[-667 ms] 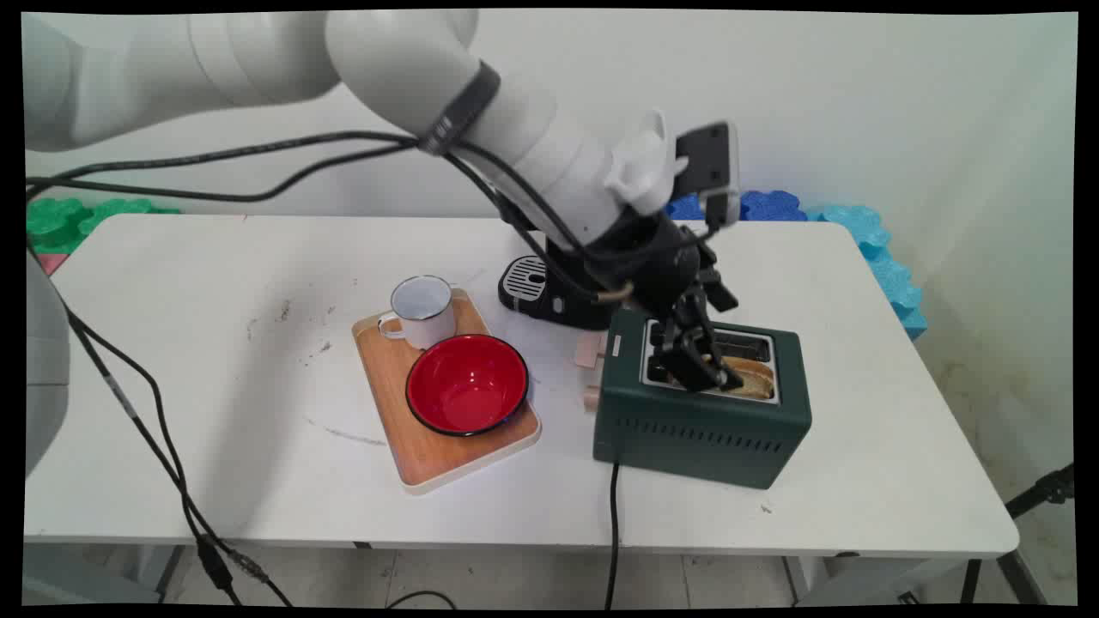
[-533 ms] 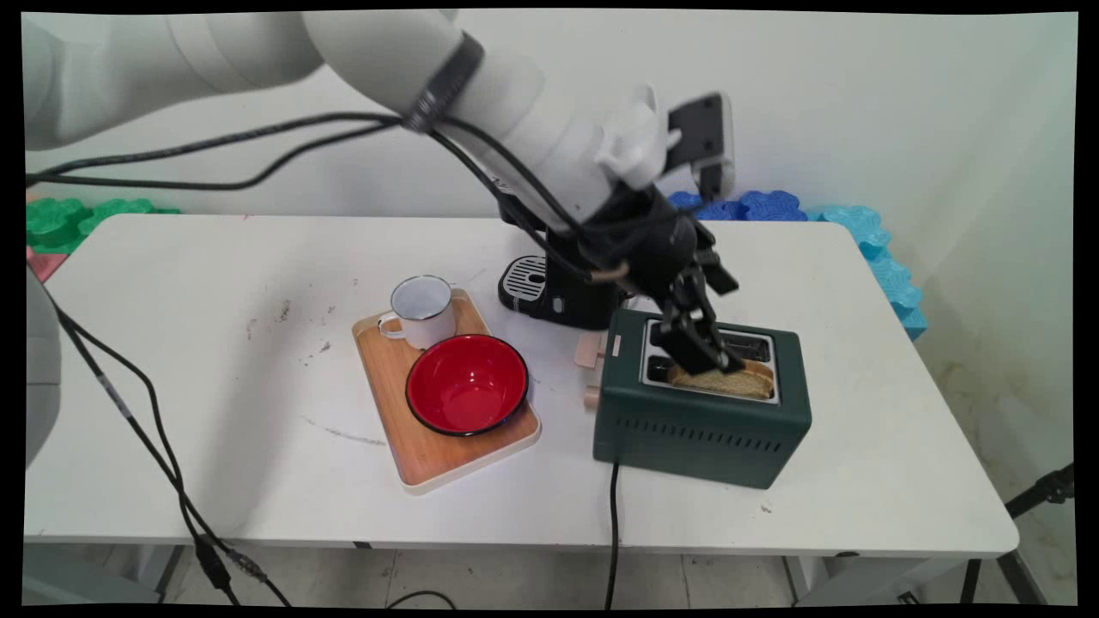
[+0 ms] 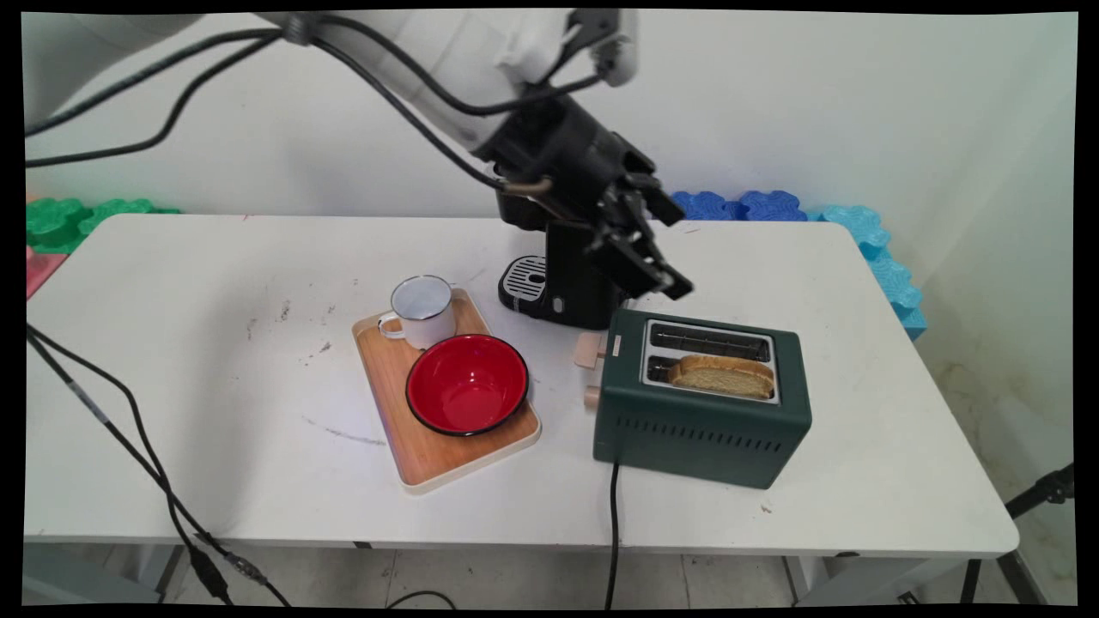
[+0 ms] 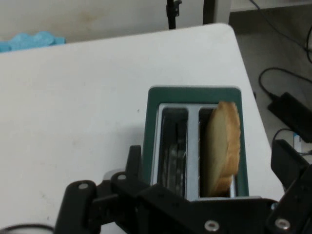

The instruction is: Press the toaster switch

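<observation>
A dark green two-slot toaster [image 3: 700, 433] stands on the white table right of the middle. A slice of toast [image 3: 723, 376] sticks out of its near slot; the far slot holds nothing. My gripper [image 3: 661, 279] hangs in the air above and to the left of the toaster, open and holding nothing. In the hand view the toaster [image 4: 195, 92] lies below the gripper [image 4: 209, 158], with the toast [image 4: 222, 146] upright in the right-hand slot and the two fingers spread wide on either side.
A black coffee machine [image 3: 558, 283] stands just behind the toaster's left end. Left of it a wooden tray [image 3: 429, 463] carries a white mug [image 3: 422, 309] and a red bowl [image 3: 466, 383]. The toaster's cord [image 3: 613, 532] runs off the front edge. Blue foam mats [image 3: 867, 236] line the back right.
The gripper has let go of the toast and risen up and to the left, away from the toaster. The toast stays in the near slot.
</observation>
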Motion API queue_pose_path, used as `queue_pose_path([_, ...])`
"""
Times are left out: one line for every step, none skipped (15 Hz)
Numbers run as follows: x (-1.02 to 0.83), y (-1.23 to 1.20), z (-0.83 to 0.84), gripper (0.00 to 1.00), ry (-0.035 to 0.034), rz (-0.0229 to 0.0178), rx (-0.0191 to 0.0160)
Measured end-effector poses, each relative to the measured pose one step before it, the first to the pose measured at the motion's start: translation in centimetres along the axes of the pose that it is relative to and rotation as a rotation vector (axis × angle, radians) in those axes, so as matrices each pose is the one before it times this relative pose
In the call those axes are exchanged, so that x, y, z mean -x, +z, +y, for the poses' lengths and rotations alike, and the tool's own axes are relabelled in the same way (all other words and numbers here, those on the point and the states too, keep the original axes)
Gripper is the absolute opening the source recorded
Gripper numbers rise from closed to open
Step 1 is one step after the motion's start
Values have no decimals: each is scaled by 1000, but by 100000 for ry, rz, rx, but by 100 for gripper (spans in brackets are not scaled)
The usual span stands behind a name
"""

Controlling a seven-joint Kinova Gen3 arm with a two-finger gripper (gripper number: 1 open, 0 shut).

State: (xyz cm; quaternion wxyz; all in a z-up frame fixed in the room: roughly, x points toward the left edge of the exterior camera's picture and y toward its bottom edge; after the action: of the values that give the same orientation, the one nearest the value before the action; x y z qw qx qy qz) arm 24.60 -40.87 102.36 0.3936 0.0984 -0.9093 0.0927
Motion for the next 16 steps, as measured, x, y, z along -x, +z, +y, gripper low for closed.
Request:
queue_pose_path([676, -504, -258, 100, -530, -153, -311])
queue_pose_path([655, -320, -216, 100, -595, -202, -179])
queue_pose_path([565, -169, -149, 100, -552, -255, -128])
queue_pose_path([679, -60, -118, 100, -719, -353, -4])
queue_pose_path([638, 66, -106, 100, -573, -391, 98])
queue_pose_path([544, 115, -77, 0, -440, -364, 49])
queue_pose_path([662, 201, -93, 0, -493, -448, 82])
queue_pose_path([658, 241, -107, 0, -642, -686, 212])
queue_pose_path([565, 218, -90, 0, -636, -749, 277])
queue_pose_path([712, 267, -137, 0, -762, -1217, 456])
queue_pose_path([706, 261, -137, 0, -604, -1236, 527])
queue_pose_path([561, 234, -120, 0, -433, -993, 516])
queue_pose_path([586, 293, -148, 0, -355, -1040, 624])
queue_pose_path([437, 258, -147, 0, -251, -772, 416])
queue_pose_path([434, 294, -174, 0, -270, -740, 374])
queue_pose_path([364, 303, -148, 0, -281, -576, 419])
